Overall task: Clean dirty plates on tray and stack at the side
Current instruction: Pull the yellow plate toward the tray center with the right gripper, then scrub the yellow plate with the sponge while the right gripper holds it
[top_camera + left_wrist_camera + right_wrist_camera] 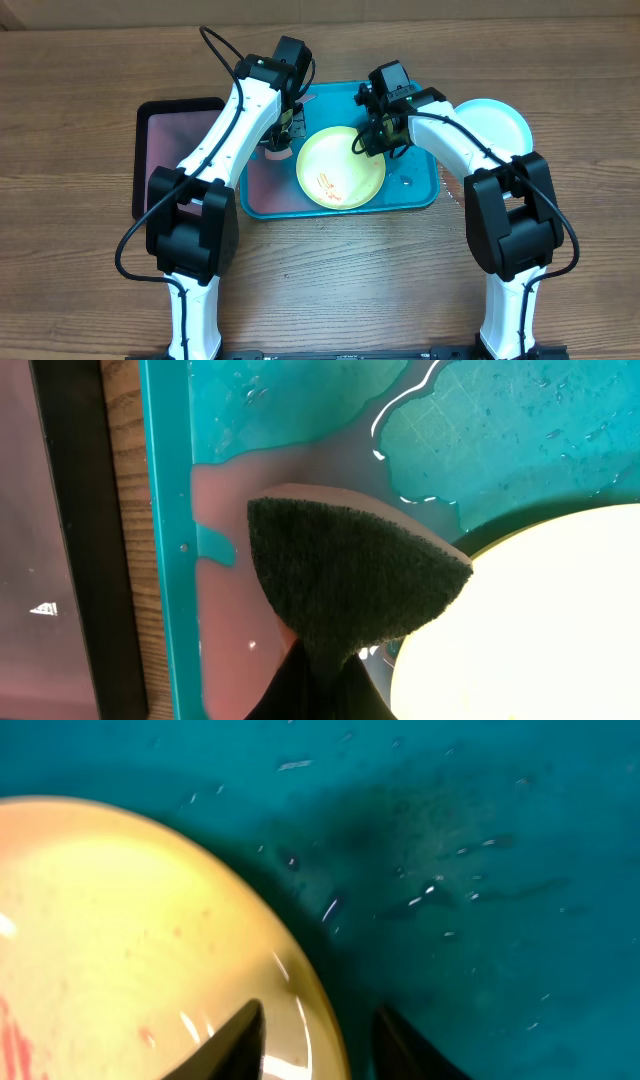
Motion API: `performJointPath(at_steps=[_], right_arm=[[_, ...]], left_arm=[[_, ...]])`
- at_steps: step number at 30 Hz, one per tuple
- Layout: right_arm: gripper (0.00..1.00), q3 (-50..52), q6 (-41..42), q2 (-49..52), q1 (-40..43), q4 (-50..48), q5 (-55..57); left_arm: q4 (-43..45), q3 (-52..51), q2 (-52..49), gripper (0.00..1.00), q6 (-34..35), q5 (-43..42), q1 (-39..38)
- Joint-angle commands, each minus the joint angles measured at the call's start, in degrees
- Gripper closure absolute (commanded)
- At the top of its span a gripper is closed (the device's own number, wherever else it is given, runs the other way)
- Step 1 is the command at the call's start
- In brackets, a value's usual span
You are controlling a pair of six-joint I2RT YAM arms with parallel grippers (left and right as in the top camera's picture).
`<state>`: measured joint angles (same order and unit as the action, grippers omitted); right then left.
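Observation:
A yellow-green plate [340,167] with reddish smears lies in the turquoise tray [420,190]. My left gripper [280,135] is shut on a sponge [350,585] with a dark scouring face and pink body. It holds the sponge over the tray's wet floor, beside the plate's left rim [540,630]. My right gripper [372,140] is open, its fingers [318,1008] straddling the plate's upper right rim [150,920]: one over the plate, one over the tray [480,870]. A pale aqua plate [495,122] lies on the table right of the tray. The white plate is not seen.
A black tray with pinkish inside [180,150] stands just left of the turquoise tray; its edge shows in the left wrist view [60,540]. Pinkish water [268,185] pools in the turquoise tray's left part. Wooden table all round.

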<state>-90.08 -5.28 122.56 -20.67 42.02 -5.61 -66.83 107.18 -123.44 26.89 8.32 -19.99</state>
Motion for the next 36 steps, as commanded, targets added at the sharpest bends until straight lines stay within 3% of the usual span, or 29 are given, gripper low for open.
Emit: performJointPath(at_steps=[1,5,14,22,36], right_arm=[[0.79,0.15,2.56,1.62,-0.15,-0.04,-0.68],[0.96,0.15,9.40,1.68,-0.15,0.94,-0.96],[0.96,0.15,24.61,1.68,-0.37,6.36,-6.73],[0.96,0.15,25.79,1.68,-0.81,8.00,-6.71],[0.96,0.15,27.82,1.68,-0.81,7.15,-8.04]], left_arm=[[0.02,-0.22,-0.63,0.96,0.57,-0.46,0.11],[0.04,-0.22,-0.63,0.96,0.59,-0.46,0.09],[2.01,-0.48,-1.38,0.96,0.57,-1.70,0.02],[6.40,-3.43,-3.13,0.96,0.13,-5.35,-0.94],[5.68,-3.87,-10.34,0.96,0.17,-6.73,-4.59]])
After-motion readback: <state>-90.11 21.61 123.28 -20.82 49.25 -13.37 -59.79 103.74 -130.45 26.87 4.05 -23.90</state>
